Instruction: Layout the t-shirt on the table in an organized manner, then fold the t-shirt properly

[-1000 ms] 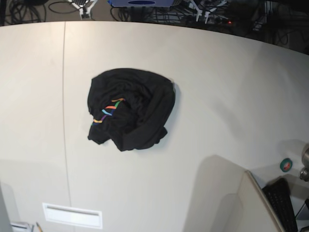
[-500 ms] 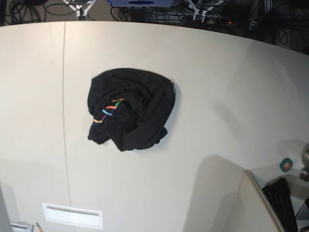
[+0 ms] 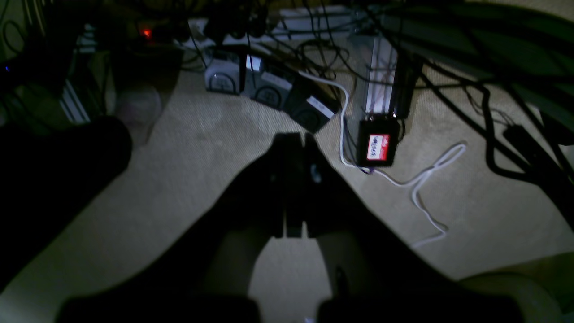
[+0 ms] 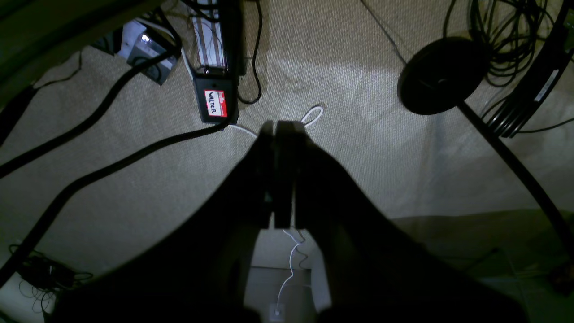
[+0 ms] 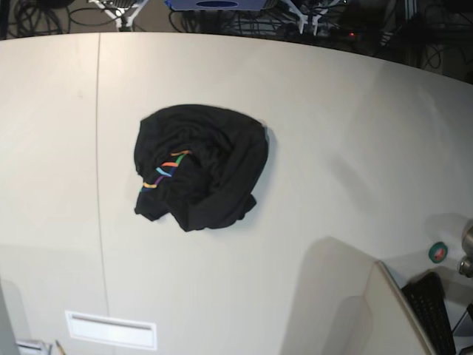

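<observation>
The black t-shirt (image 5: 199, 166) lies crumpled in a heap on the off-white table (image 5: 332, 133), left of centre in the base view, with a bit of its rainbow print (image 5: 167, 171) showing. Neither arm reaches over the table in that view. In the left wrist view my left gripper (image 3: 293, 148) is shut with nothing in it, pointing at carpet floor. My right gripper (image 4: 280, 134) in the right wrist view is likewise shut and empty over the floor.
A thin seam (image 5: 97, 148) runs down the table's left part. A white label plate (image 5: 111, 330) sits at the near edge. A green tape roll (image 5: 438, 252) and a black keyboard (image 5: 432, 310) lie at the lower right. Cables and power boxes (image 4: 215, 105) cover the floor.
The shirt has not moved. At the table's far edge, the light metal parts have shifted slightly.
</observation>
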You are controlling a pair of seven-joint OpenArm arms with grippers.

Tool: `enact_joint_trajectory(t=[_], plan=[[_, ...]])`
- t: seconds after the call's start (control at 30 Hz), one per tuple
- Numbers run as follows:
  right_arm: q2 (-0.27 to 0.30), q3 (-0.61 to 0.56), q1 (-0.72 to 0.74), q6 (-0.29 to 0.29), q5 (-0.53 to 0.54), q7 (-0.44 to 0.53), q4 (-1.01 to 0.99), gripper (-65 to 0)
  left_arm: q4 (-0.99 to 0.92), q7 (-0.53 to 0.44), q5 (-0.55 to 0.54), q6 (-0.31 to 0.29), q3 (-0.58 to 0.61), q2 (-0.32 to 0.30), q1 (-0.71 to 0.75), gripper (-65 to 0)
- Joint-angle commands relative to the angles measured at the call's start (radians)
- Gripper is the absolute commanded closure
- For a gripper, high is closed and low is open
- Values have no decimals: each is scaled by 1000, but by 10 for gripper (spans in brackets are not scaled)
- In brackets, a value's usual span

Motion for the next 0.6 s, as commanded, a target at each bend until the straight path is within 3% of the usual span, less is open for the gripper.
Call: enact_joint_trajectory(t=[0.0,0.37,0.57], plan=[[4,0,-4,3,-2,3,0,0,4,-2,5,-1,1,-3,10,0],[5,4,-33,3,1,9,6,0,-32,1,11,-1,3,-12,35,0],[36,7,-211,3,4,-43,256,0,224,1,10,-1,3,-66,236,0]])
